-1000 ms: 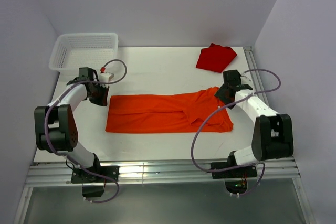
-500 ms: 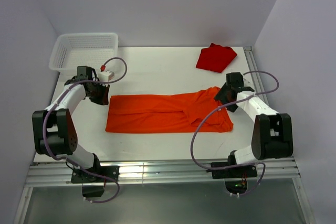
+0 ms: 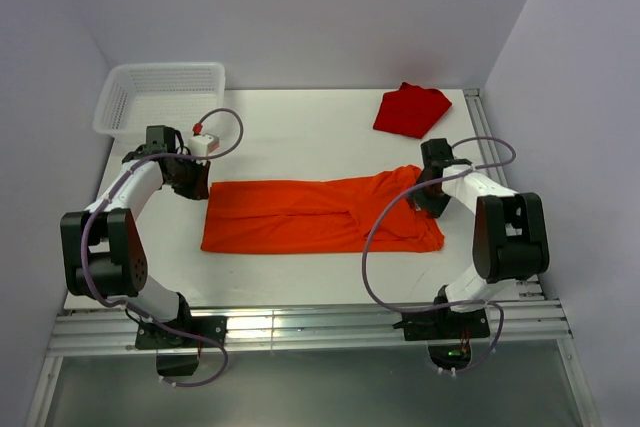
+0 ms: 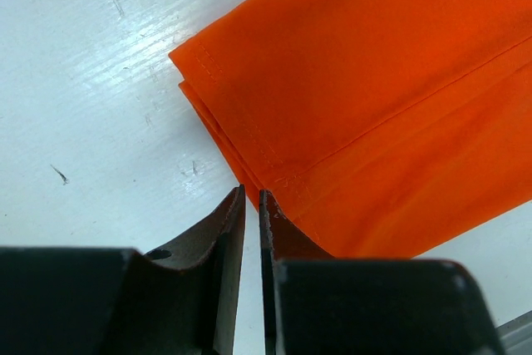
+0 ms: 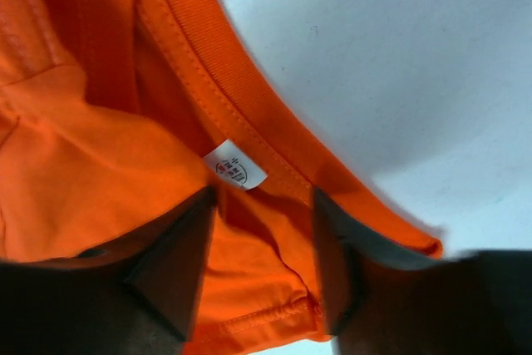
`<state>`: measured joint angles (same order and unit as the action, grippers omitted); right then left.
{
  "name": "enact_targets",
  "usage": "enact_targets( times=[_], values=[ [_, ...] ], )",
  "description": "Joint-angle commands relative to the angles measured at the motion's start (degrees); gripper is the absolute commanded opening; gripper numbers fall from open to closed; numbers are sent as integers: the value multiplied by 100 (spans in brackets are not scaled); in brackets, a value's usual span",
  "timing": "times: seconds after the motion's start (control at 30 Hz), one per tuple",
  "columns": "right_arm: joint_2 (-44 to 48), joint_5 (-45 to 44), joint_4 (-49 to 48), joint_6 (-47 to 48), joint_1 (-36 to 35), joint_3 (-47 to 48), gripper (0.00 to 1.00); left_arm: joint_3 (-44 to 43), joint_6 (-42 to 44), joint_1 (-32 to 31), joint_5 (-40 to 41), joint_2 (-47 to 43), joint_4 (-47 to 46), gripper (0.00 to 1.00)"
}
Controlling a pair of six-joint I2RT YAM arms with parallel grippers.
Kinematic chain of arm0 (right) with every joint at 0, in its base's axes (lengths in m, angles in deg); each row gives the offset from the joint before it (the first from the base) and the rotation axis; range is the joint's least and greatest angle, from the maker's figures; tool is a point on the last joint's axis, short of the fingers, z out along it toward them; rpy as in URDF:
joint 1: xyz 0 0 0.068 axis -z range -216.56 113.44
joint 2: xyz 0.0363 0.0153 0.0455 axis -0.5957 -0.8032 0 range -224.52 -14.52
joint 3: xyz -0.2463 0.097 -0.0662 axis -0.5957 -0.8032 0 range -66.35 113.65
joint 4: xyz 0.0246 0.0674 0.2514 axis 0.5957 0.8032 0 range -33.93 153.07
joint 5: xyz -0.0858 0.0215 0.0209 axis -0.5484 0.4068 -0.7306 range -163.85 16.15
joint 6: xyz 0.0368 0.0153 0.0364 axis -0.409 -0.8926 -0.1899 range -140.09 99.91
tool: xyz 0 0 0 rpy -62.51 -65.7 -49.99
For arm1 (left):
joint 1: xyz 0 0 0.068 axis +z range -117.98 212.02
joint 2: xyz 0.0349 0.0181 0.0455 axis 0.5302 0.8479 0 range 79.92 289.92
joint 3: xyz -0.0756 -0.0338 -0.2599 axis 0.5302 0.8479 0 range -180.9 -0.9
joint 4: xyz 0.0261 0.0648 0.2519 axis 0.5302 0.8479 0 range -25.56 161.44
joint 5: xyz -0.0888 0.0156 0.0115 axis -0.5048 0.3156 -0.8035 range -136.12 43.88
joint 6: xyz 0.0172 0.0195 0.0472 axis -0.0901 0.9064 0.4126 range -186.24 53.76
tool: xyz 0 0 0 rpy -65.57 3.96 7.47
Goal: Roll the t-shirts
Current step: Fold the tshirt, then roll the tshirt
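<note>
Left wrist: left claw is drawn nearly closed, empty, at orange t-shirt hem; right claw is spread wide, empty, over its collar.

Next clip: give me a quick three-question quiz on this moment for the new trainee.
1. True or false: the right gripper has its fingers open at the collar of the orange t-shirt, by its white label.
2. Which part of the orange t-shirt is the left gripper at?
3. Where does the red t-shirt lie?
A) on top of the orange t-shirt
B) on the table, far right, apart from the orange t-shirt
C) between the left gripper's fingers

Key: 1 true; 2 the hem edge, the end opposite the collar; 3 B.
</note>
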<state>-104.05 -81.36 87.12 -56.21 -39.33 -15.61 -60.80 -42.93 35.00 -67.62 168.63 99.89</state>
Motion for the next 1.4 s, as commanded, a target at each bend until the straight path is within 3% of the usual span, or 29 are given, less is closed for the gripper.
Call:
enact_targets(
  times=[0.0,0.1,0.2,0.57,0.67,0.7,0.83,1.13,1.37],
  values=[
    [-186,-146,191,149,-31,296,54,-110,165,9,-179,-240,68,18],
    [-380,-286,314,149,-40,428,28,-110,148,9,-171,-222,68,18],
    [-468,-523,428,123,-31,515,13,-119,148,9,-162,-187,77,18],
    [-837,-699,683,351,671,1191,11,-136,104,9,-39,-12,24,18],
    [-890,-586,736,439,777,1368,19,-154,104,9,-21,41,24,18],
    [-864,-446,693,456,777,1360,29,-154,104,9,-4,50,16,18],
    [-460,-130,394,483,751,966,50,-171,77,9,-21,85,7,19],
    [393,417,-108,624,558,296,65,-84,104,9,-83,77,-37,20],
    [-168,57,225,545,-4,550,68,-66,95,9,-162,15,-20,19]
  ],
)
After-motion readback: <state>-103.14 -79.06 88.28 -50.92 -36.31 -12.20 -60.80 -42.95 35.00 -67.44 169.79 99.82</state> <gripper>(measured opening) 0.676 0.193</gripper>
